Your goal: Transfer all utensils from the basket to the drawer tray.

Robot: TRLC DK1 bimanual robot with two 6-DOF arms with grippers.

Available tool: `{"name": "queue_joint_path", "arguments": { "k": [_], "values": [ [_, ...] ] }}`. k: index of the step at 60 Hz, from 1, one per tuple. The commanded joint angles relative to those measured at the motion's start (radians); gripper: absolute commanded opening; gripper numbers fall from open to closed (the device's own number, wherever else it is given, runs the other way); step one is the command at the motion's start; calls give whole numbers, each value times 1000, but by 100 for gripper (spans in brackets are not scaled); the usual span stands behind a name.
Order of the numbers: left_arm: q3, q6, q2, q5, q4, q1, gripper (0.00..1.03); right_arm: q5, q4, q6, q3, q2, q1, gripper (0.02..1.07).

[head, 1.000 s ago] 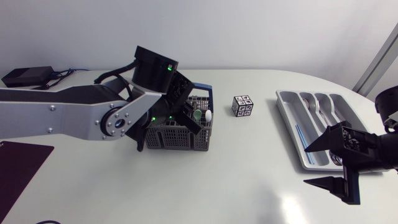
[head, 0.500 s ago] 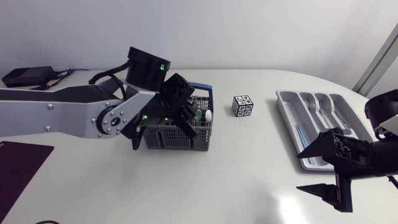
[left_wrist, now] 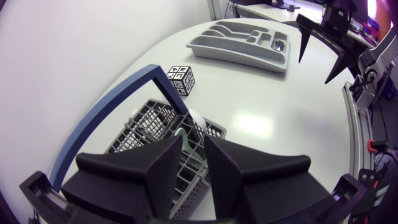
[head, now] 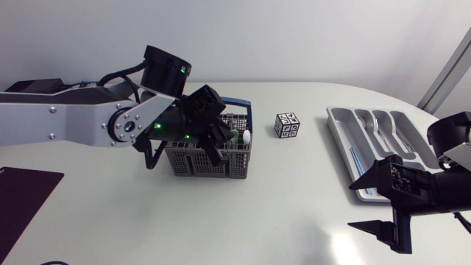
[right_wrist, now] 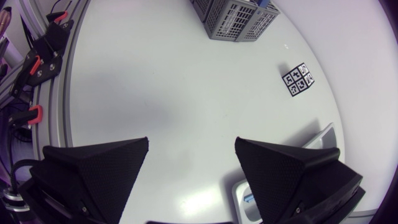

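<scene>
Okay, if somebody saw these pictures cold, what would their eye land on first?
First, the black left gripper on its big silver arm, hanging right over the grey basket with the blue handle, left of the table's middle. Next, the right gripper, open wide, beside the grey drawer tray at the right. The small black-and-white patterned cube sits between basket and tray.

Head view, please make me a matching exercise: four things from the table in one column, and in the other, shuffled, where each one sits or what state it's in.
Column one:
1. basket
2. marker cube
3. drawer tray
4. right gripper

Column two:
A. open, holding nothing
B. under the left gripper
C. at the right side of the table
D. alone, between basket and drawer tray

Pairs: 1-B, 2-D, 3-C, 4-A
</scene>
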Motion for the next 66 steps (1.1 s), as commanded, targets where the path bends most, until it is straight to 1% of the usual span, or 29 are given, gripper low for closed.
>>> {"name": "queue_joint_path", "arguments": {
  "k": [1, 2, 6, 9, 19, 36, 58, 66],
  "values": [
    [46, 31, 33, 22, -31, 12, 30, -6, 12, 15, -36, 2, 8, 102],
    [48, 31, 35, 22, -36, 14, 31, -6, 12, 15, -38, 4, 8, 102],
    [80, 31, 49, 22, -93, 20, 44, -6, 16, 15, -44, 4, 8, 102],
    [86, 31, 49, 22, -97, 23, 49, -6, 22, 13, -47, 4, 8, 102],
    [94, 62, 58, 22, -99, 23, 49, -6, 25, 12, -49, 6, 8, 102],
    [112, 161, 98, 43, -110, 28, 49, -7, 38, 7, -53, 9, 8, 102],
    [170, 195, 167, 43, -110, 49, 49, -12, 58, 4, -47, 35, 8, 102],
    [195, 203, 194, 48, -125, 51, 49, -17, 71, 4, -46, 44, 8, 102]
  ]
}}
